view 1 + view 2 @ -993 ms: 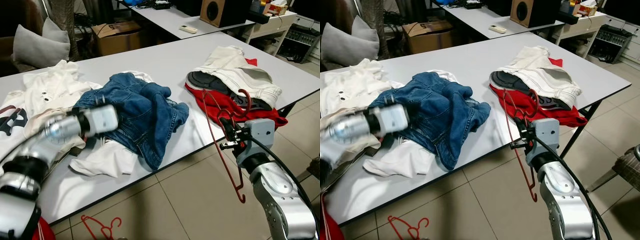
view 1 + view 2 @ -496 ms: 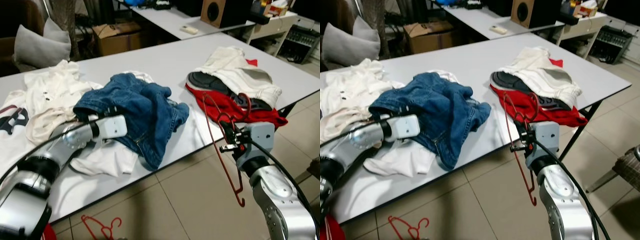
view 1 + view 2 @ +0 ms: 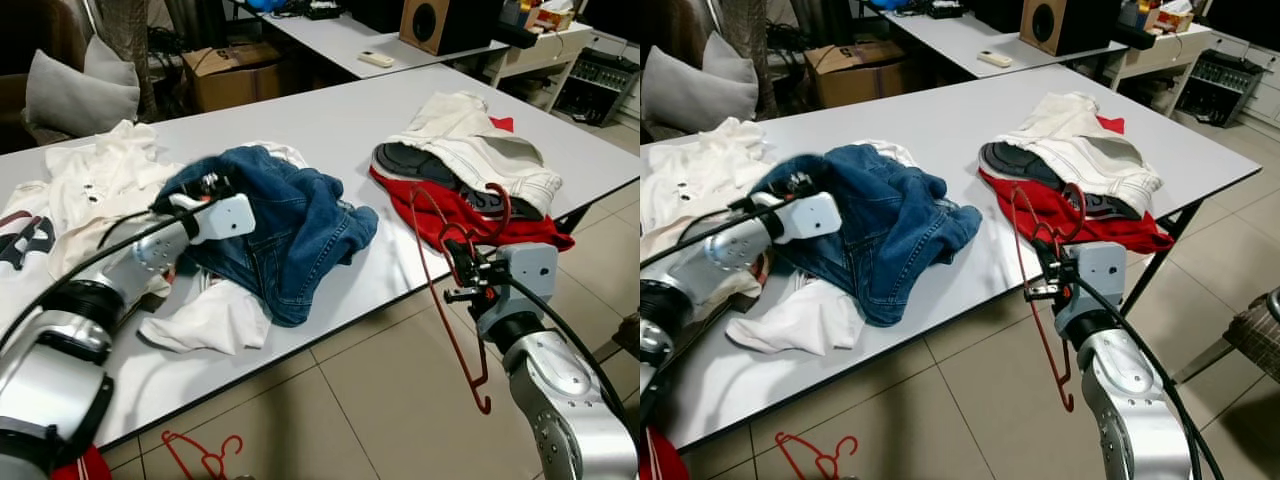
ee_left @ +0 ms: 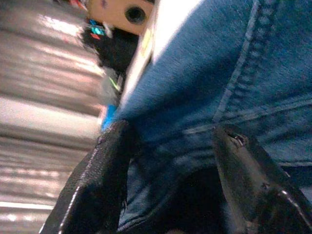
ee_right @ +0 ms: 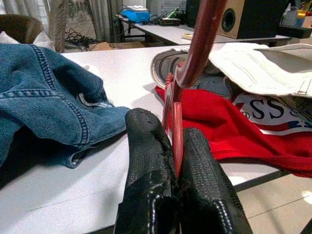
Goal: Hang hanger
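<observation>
On the grey counter (image 3: pixel 330 120), the left gripper (image 4: pixel 170 146) sits in the blue denim garment (image 3: pixel 290 215), jaws apart with denim folds between them. At 3 o'clock of the denim lies a pile of red and white clothing (image 3: pixel 470 170). Off the counter's near edge, the right gripper (image 5: pixel 174 146) has its jaws clamped together on the red hanger (image 3: pixel 445 290), whose wire hangs below the jaws above the tiled floor (image 3: pixel 350 400). A second red hanger (image 3: pixel 205 455) lies on the floor at 7 o'clock.
</observation>
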`<state>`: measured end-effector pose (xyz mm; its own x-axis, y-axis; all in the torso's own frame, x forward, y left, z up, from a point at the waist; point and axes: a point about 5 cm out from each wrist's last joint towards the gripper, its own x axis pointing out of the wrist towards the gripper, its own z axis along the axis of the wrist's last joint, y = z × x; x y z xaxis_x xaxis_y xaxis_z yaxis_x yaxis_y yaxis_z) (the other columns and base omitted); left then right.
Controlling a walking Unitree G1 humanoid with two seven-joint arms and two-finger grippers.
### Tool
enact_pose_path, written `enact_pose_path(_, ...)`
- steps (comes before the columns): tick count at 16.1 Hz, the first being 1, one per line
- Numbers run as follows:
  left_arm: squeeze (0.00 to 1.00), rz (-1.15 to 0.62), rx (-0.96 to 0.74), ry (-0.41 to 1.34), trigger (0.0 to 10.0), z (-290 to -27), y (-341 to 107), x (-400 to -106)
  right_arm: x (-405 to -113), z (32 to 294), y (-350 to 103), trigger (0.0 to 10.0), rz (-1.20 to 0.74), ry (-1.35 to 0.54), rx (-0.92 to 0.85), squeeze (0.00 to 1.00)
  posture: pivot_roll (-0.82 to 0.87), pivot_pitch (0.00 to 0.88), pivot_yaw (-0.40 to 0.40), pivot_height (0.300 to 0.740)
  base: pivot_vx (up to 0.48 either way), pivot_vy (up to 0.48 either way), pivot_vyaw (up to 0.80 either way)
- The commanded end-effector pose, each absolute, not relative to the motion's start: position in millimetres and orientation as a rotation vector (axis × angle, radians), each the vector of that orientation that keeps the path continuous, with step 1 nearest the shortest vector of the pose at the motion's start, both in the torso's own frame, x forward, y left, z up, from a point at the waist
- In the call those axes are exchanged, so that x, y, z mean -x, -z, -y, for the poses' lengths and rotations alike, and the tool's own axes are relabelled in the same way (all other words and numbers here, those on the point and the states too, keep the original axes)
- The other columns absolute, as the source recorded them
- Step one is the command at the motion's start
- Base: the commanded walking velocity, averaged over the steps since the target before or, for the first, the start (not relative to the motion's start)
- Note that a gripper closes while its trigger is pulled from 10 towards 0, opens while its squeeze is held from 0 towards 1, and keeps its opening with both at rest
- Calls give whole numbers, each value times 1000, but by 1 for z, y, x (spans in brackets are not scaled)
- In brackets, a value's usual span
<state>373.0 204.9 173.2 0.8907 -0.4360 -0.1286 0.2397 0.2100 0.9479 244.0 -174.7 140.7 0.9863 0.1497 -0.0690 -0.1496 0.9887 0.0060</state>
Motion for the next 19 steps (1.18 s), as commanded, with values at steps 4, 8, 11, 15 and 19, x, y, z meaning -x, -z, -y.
enact_pose_path(4,0,357,-1282,423,0,-211,-194,-367,-243,176,-143,10000,-70,-149,-1,0,-187,0,10,740,0,0,0)
enact_pose_path(8,0,345,-1266,507,0,-217,-188,-359,-248,174,-143,10000,-67,-163,0,0,-175,0,-2,740,0,0,0)
enact_pose_path(11,322,206,-1238,671,10000,-213,-163,-352,-251,175,-145,10000,-58,-166,5,0,-182,0,1,740,0,0,0)
enact_pose_path(15,1000,122,-1367,658,10000,-217,-149,-355,-251,176,-146,10000,-56,-162,8,0,-189,0,9,740,0,0,0)
enact_pose_path(19,0,111,-1510,681,10000,-207,-132,-356,-251,175,-147,10000,-47,-162,14,0,-199,0,15,740,0,0,0)
